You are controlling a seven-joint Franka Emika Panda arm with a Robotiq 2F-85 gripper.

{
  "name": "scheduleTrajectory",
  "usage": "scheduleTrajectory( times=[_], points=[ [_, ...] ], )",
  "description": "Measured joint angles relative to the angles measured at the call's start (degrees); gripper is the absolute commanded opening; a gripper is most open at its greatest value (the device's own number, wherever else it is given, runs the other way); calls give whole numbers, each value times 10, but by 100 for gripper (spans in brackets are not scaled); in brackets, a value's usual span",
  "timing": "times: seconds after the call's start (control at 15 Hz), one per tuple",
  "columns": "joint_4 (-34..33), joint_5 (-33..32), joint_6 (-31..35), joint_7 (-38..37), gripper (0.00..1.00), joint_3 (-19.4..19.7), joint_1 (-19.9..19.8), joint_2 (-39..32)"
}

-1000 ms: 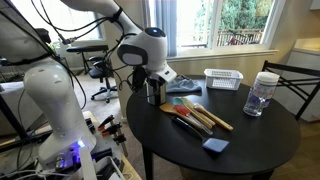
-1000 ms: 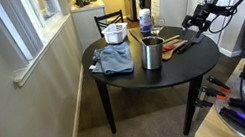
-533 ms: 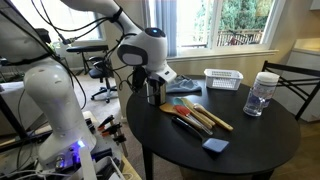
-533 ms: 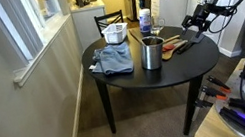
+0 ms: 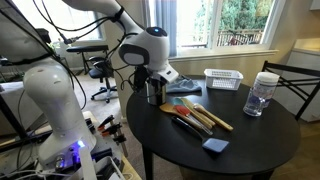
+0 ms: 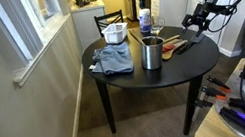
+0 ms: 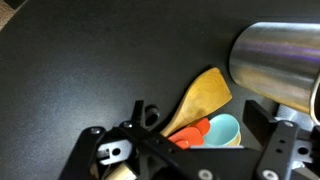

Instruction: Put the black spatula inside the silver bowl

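Observation:
The silver bowl (image 6: 150,53) is a tall shiny cup standing on the round black table (image 6: 169,71). It fills the top right corner of the wrist view (image 7: 275,55). A thin dark stick (image 6: 134,38) leans out of its top. It is not the black spatula's handle. My gripper (image 6: 197,27) hangs open and empty over the loose utensils, apart from the cup. In the wrist view the gripper (image 7: 212,140) straddles a wooden spoon (image 7: 200,100), a red-orange utensil (image 7: 183,135) and a light blue scoop (image 7: 226,128). In an exterior view the gripper (image 5: 152,88) covers the cup.
Wooden spoons and the red-orange utensil (image 5: 197,116) lie mid-table. A white slotted basket (image 5: 224,78), a clear jar (image 5: 262,93), a blue cloth (image 5: 183,87) and the black spatula also sit on the table. A dark chair (image 5: 290,80) stands beside it.

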State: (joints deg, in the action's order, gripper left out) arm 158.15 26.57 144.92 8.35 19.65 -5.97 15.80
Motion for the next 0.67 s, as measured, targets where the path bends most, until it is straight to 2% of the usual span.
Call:
scheduleTrajectory(
  times=[0.4,0.67],
  points=[
    [-53,4,19,-2,100,20,-44,-60],
    [-102,52,18,-2,100,38,-70,-122]
  ],
)
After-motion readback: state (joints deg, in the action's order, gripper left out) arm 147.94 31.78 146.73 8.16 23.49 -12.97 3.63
